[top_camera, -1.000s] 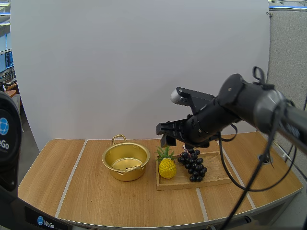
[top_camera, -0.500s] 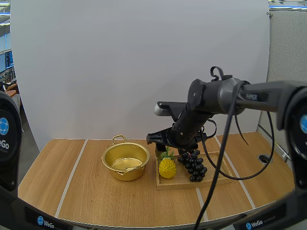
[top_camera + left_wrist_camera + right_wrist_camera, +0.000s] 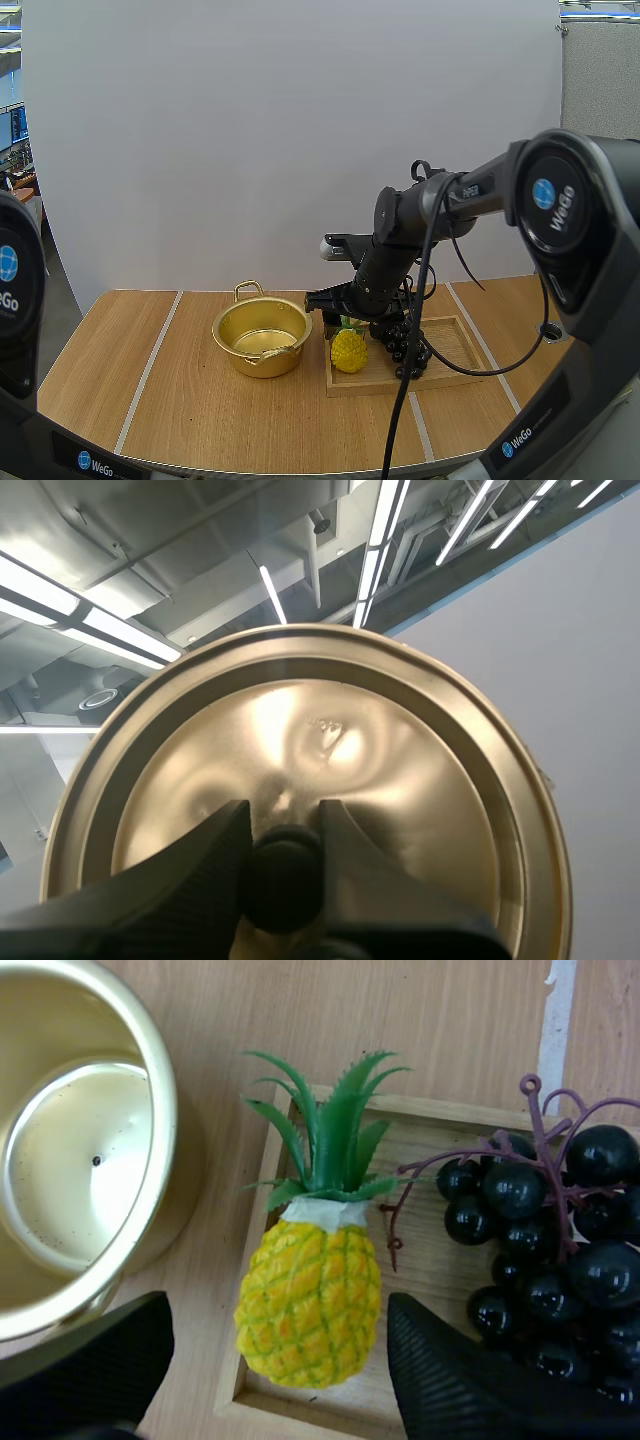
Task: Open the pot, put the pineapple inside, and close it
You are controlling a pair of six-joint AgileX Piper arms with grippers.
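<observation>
Pinching the lid (image 3: 400, 780) by its knob in the left jaws. Spreading the right jaws wide, straddling the pineapple (image 3: 310, 1300) at the wooden tray (image 3: 455, 1112) edge, leaving room free on both sides; grapes (image 3: 530, 1230) beside one tip, open pot (image 3: 165, 1110) rim past the other. Reading WeGo on the right arm (image 3: 548, 195).

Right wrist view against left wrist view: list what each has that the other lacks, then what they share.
Right wrist view, not the left: the open pot, the pineapple and grapes on the wooden tray, the table, and the right gripper open, the pineapple seen between its fingers. Left wrist view, not the right: the lid, its knob pinched by the left gripper. Shared: no single object; each has its own black fingers and gold-coloured metal.
</observation>
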